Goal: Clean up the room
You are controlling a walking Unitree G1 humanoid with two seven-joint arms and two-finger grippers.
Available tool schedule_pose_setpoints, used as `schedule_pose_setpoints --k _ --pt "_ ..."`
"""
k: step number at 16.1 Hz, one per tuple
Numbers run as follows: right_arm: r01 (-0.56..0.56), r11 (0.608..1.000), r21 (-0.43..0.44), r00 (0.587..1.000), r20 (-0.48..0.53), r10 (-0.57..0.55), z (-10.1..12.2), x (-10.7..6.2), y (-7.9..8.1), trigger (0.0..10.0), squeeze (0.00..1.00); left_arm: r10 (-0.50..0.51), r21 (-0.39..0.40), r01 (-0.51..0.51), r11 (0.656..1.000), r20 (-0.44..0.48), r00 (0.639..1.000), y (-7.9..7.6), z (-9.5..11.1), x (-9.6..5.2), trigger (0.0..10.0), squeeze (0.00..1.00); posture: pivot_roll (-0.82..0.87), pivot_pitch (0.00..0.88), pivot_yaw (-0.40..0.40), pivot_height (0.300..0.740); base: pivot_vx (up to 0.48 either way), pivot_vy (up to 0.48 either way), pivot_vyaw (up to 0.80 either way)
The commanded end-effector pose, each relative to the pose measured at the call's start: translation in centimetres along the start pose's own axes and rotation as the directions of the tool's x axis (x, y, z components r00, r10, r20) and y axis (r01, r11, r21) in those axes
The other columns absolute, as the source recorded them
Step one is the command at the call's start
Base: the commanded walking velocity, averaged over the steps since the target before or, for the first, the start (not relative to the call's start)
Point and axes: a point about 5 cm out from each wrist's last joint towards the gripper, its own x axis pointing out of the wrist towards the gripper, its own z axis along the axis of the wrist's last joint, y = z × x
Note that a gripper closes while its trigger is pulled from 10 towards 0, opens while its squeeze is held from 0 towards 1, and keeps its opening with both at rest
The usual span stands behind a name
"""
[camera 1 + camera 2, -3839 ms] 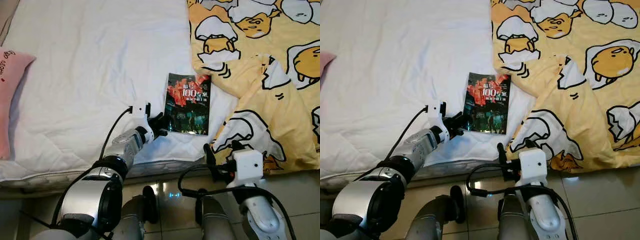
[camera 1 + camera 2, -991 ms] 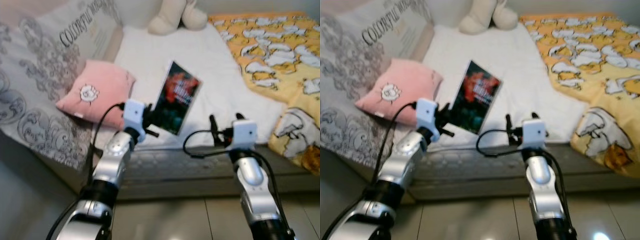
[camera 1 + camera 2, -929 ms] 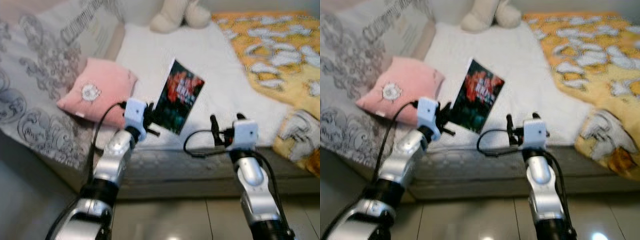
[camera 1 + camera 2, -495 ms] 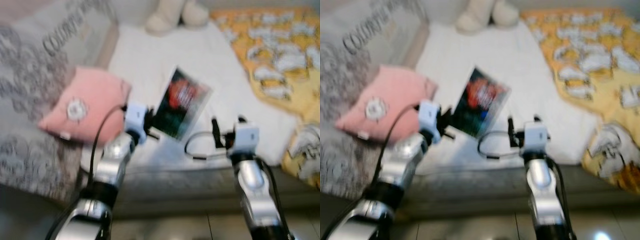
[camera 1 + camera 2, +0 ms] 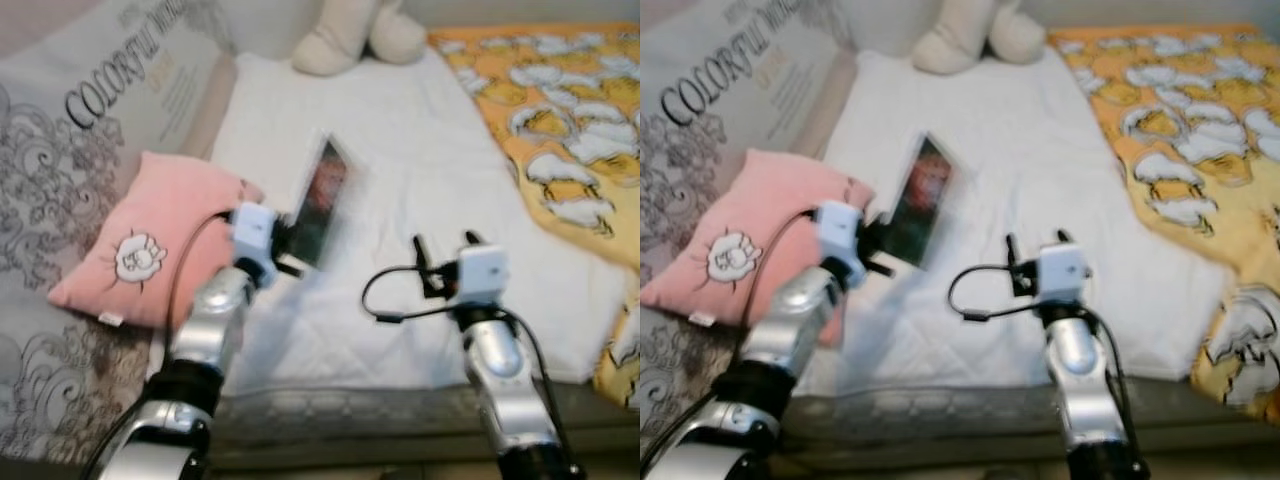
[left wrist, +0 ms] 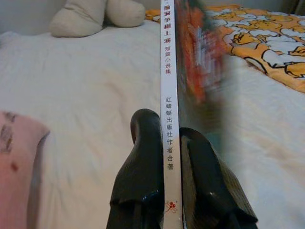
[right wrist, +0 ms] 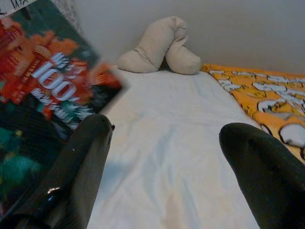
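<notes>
Black fingers of the left gripper are pinching the book clear of the bed; the right gripper is gaping empty. Next it probably needs carrying somewhere tidy.

I can read "COLORFUL" in big letters on the grey cushion. The book shows "100" on its cover, and its white spine carries Chinese print, including "短篇小说集" and "红蜻蜓出版社作者合著".

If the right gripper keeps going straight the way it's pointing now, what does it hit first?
Probably nothing soon: the right gripper, fingers open, points along the white bed sheet toward the beige plush toy by the wall. The book sits off to one side. Depth is unclear.
</notes>
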Motion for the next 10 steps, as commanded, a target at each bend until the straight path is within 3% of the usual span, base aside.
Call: schedule_pose_setpoints --k 1,2,4,6,9,10 --pt "-0.030 0.999 0.017 1.000 0.007 0.030 0.2 0.3 0.8 10.0 0.00 0.018 0.040 -0.019 0.999 0.024 1.000 1.6 1.6 0.5 10.0 0.00 -0.13 0.000 0.061 0.736 0.480 0.000 0.00" --pt "-0.031 0.999 0.018 0.999 0.007 0.031 0.2 0.2 0.8 10.0 0.00 0.011 0.033 -0.011 0.999 0.006 1.000 1.5 1.5 0.6 10.0 0.00 -0.13 0.000 0.059 0.736 0.480 0.000 0.00" --pt "-0.049 0.999 0.011 0.999 0.003 0.049 0.3 0.1 0.8 10.0 0.00 -0.074 -0.155 0.059 0.986 -0.095 0.993 0.5 0.7 2.3 10.0 0.00 -0.13 0.000 0.034 0.736 0.000 0.000 0.00" --pt "-0.047 0.999 0.003 0.999 0.013 0.047 0.8 -0.7 0.1 10.0 0.00 -0.105 -0.322 0.043 0.946 -0.180 0.978 -0.5 -0.5 3.0 10.0 0.00 -0.18 0.025 0.009 0.736 0.000 0.000 0.00" --pt "-0.082 0.996 0.023 0.996 0.024 0.081 1.3 -2.4 -0.6 10.0 0.00 -0.025 -0.471 -0.133 0.872 -0.314 0.949 0.8 -3.0 2.0 10.0 0.00 -0.22 0.042 0.005 0.736 0.000 0.000 0.00" --pt "-0.096 0.995 0.023 0.995 0.010 0.095 1.1 -3.0 -0.6 10.0 0.00 0.020 -0.531 -0.215 0.819 -0.349 0.937 1.7 -3.8 1.2 10.0 0.00 -0.23 0.043 0.012 0.736 0.000 0.000 0.00"
